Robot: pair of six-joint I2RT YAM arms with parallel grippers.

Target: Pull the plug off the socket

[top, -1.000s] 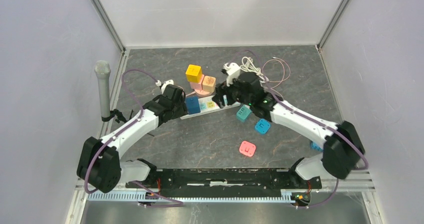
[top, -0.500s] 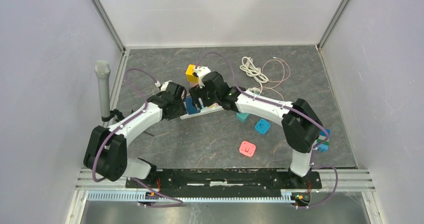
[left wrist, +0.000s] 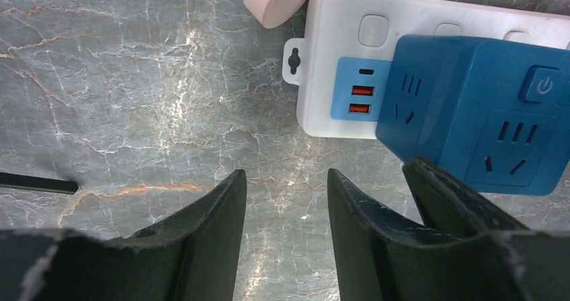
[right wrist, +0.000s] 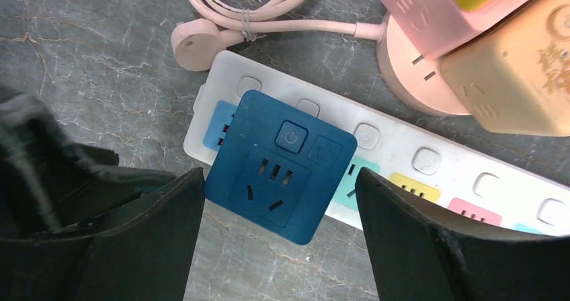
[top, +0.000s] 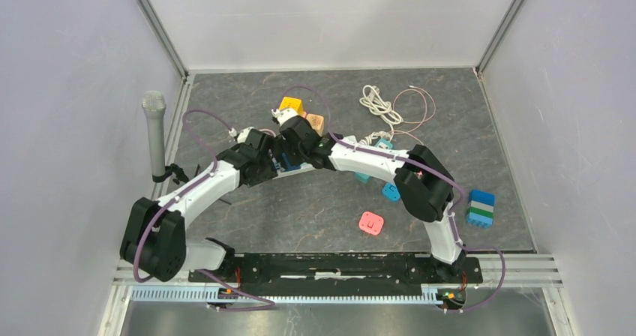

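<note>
At the far left a grey microphone (top: 154,130) stands upright by the wall. Next to it the left arm reaches over the grey marbled table (left wrist: 134,79), and the left fingers (left wrist: 201,247) stand a little apart with only bare table between them, gripping nothing. They hover just short of the left end of a long white plastic power strip (left wrist: 336,32).

On that end, right beside the strip's orange USB ports, sits the chunky dark-blue cube plug (left wrist: 477,113) with its own power button and sockets, seated on the strip. The right gripper (right wrist: 279,173) hangs over it, spread wide with one finger on each side of the cube. I cannot tell whether the fingers touch its sides.

Behind the strip lies a round pink plug (right wrist: 195,46) on a pale pink cord. Further along the strip stand a pink cube adapter (right wrist: 437,12) carrying a yellow cube (top: 291,105), and a peach cube adapter (right wrist: 517,79) beside them.

Further right, a coiled white cable (top: 379,103) lies near the back. A flat blue square (top: 391,191) and a flat pink square (top: 371,223) lie loose nearer the front. A small stack of blue and green blocks (top: 480,207) sits well apart at the right.
</note>
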